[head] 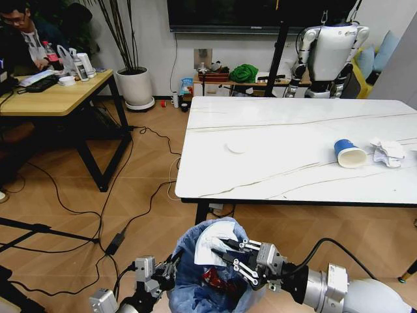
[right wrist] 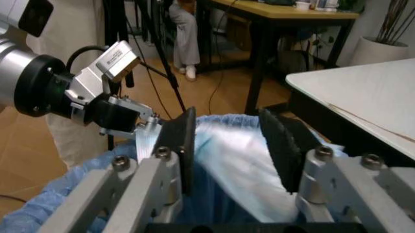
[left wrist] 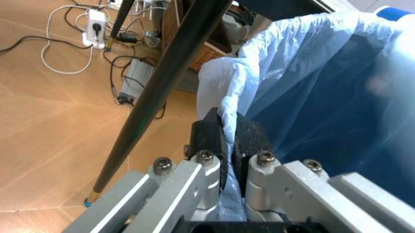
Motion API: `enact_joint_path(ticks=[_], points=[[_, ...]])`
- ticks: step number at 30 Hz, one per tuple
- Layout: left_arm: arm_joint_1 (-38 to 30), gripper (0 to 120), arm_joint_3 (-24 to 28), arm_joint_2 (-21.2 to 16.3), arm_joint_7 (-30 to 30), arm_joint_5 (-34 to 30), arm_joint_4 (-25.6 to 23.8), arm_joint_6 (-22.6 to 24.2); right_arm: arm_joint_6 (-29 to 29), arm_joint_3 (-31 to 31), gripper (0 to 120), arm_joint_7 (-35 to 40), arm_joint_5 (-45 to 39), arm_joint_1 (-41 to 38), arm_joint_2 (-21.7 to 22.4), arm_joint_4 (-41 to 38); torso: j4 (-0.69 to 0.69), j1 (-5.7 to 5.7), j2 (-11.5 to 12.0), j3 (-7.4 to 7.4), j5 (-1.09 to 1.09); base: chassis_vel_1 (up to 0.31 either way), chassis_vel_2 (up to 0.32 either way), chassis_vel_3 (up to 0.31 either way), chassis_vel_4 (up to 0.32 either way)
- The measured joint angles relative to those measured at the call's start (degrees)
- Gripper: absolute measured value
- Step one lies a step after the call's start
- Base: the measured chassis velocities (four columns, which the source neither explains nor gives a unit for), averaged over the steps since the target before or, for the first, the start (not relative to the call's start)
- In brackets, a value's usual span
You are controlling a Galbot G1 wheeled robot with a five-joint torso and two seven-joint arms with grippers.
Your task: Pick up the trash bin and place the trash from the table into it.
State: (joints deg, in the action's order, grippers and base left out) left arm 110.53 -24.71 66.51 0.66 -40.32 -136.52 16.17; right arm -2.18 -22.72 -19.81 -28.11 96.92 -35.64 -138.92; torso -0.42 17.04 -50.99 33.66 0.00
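Low in the head view's centre, the small round trash bin (head: 212,274) lined with crinkly blue plastic sits between both arms. Its bag rim is pinched tight in the left gripper (left wrist: 227,145) at lower left. Over the bin's mouth the right gripper (head: 227,253) hangs, jaws apart, above white paper. On the white marble-look table (head: 287,140), right of centre, lie a blue paper cup (head: 348,154) and crumpled white wads (head: 388,152).
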Motion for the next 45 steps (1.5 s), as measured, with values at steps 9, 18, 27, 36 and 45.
enact_joint_path(ticks=[9,18,27,36,45], points=[[0.42,0,-0.26,-0.21,-0.14,0.59,-0.27,-0.03,-0.43,-2.1,74,-0.28,-0.06,2.44,-0.15,-0.73,0.0,0.0,0.0,0.0,-0.01,0.0,0.0,0.0,0.0],[0.64,0,-0.36,-0.64,-0.28,0.85,-0.41,-0.16,-1.04,-5.4,100,1.59,-2.12,3.22,-0.8,-1.59,-0.01,0.0,0.0,0.0,0.0,0.0,0.0,0.0,0.0],[2.19,0,-1.34,0.03,-0.66,1.84,-1.43,-0.56,-3.32,-9.35,100,17.15,-19.12,-7.96,5.35,-0.81,-0.01,0.0,0.0,0.0,0.0,0.0,0.0,0.0,0.0],[3.35,0,-1.4,2.0,-1.31,4.18,-1.48,-0.97,-9.55,2.56,100,22.38,-26.22,-30.92,6.89,9.02,-0.02,0.01,0.01,0.01,-0.01,0.0,0.0,0.0,0.0],[3.51,0,-1.0,1.99,-1.31,4.07,-0.88,-0.81,-17.17,9.8,100,24.26,-27.75,-42.07,4.65,15.11,0.01,0.01,0.01,0.01,0.02,0.0,0.0,0.0,0.0]])
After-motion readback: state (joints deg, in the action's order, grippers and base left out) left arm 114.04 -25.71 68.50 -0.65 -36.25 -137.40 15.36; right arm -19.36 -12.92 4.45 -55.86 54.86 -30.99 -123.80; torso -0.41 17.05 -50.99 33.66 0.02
